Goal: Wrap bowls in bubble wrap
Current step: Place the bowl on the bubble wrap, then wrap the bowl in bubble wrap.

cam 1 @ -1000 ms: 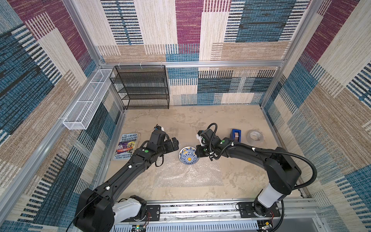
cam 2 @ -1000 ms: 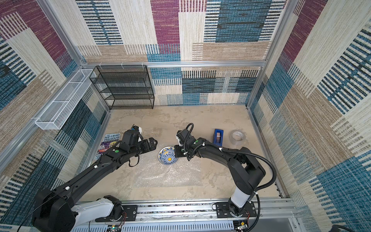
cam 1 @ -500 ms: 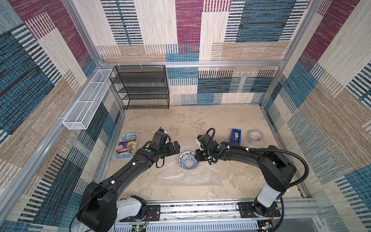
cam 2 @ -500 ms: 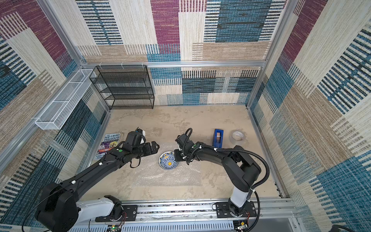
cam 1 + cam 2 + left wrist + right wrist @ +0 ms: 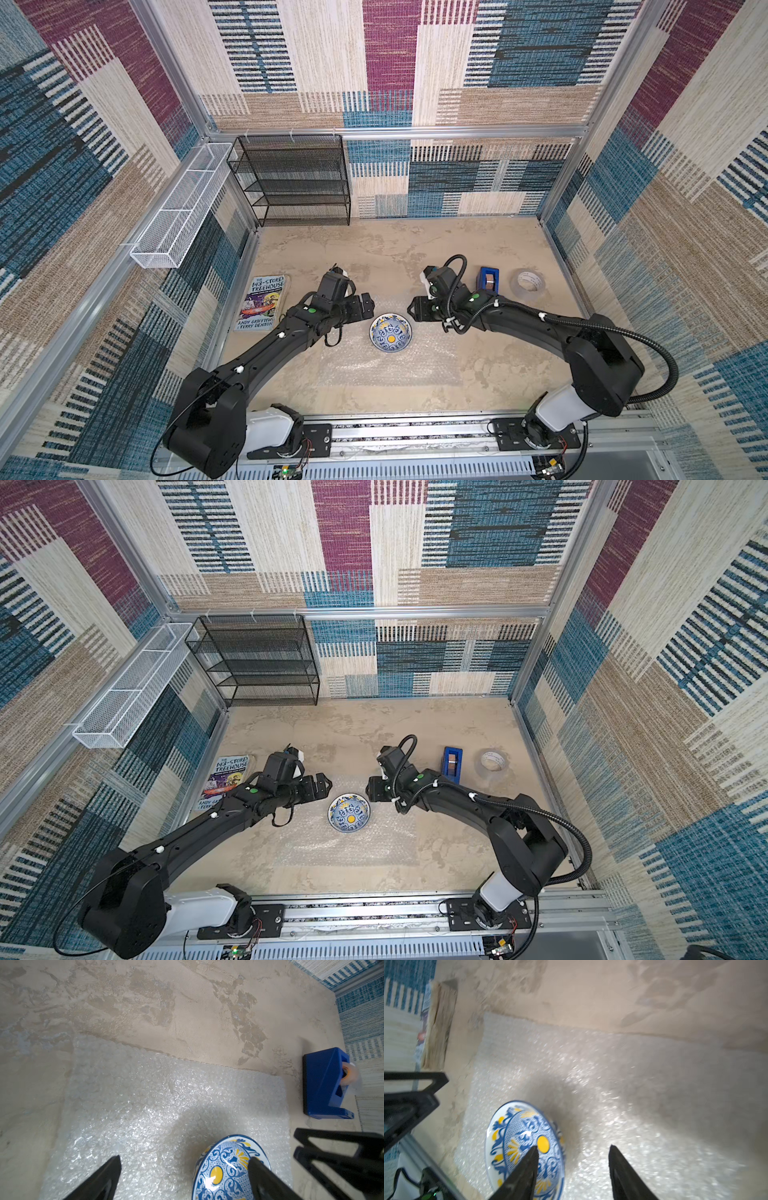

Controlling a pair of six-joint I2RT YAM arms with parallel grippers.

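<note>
Wrap (image 5: pixel 390 368): flat on table, nearest the arm bases.
Bowl (image 5: pixel 390 338): upright on wrap's far half.
Left gripper (image 5: pixel 368 308): spread wide, empty, just beside bowl.
Right gripper (image 5: pixel 413 309): jaws parted, empty, near bowl.
Dispenser (image 5: pixel 489 282): farther, off wrap.

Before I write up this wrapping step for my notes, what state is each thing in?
bowl: upright on the bubble wrap, unwrapped, ungripped
bubble wrap: spread flat, unfolded
left gripper: open, empty
right gripper: open, empty
book: closed, lying flat
tape roll: lying flat
tape dispenser: upright, tape loaded
</note>
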